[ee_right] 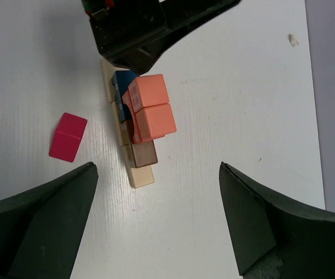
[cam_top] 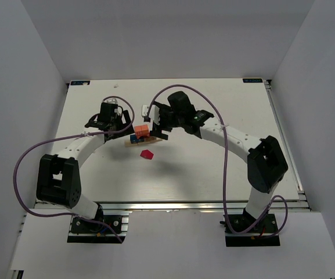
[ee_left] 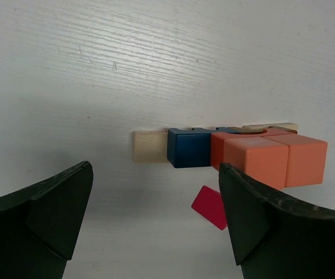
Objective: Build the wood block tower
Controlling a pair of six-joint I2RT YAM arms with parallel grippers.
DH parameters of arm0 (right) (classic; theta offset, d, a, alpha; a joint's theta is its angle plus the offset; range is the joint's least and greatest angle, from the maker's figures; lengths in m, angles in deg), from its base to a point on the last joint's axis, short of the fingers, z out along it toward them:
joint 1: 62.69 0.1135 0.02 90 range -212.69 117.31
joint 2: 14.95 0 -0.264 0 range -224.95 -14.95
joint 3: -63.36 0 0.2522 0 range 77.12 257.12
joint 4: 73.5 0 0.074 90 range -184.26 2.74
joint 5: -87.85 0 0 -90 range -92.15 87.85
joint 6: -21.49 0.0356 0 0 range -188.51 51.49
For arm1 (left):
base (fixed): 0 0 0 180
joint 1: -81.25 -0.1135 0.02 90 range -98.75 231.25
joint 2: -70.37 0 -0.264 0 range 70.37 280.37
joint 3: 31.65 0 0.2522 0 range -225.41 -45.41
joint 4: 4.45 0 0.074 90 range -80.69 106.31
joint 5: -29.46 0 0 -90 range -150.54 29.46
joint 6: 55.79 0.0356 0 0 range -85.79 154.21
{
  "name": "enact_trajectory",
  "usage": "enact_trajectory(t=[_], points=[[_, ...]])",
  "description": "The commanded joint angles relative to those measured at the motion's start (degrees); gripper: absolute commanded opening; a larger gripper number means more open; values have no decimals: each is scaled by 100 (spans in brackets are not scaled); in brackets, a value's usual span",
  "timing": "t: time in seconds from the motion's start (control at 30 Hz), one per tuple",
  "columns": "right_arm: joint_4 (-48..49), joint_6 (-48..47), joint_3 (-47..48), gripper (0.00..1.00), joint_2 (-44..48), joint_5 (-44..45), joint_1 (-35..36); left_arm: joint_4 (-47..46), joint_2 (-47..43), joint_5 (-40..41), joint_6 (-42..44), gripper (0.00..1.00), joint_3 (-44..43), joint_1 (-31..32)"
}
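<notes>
The wood block tower [cam_top: 139, 135] stands mid-table: a pale tan base row [ee_right: 140, 174], a blue block [ee_left: 188, 147], a brown block [ee_right: 142, 153] and two orange blocks [ee_right: 151, 107] on top. A loose red block [cam_top: 147, 154] lies on the table just in front of it; it also shows in the left wrist view [ee_left: 209, 206] and the right wrist view [ee_right: 68, 137]. My left gripper [cam_top: 121, 123] is open and empty, just left of the tower. My right gripper [cam_top: 157, 131] is open and empty, just right of the tower.
The white table [cam_top: 213, 168] has raised rails along its right edge [cam_top: 286, 139] and front edge [cam_top: 167, 204]. Purple cables loop over both arms. Grey walls surround the table.
</notes>
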Motion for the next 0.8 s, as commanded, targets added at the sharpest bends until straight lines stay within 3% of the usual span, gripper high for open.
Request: enact_trajectory(t=[0.0,0.77], points=[[1027,762,-446,89,411,566,-43,39,49,109,58,98,-252,106],[1300,1404,-1195,90,1114,876,-219,215,-117,697,-99,98,-348,151]])
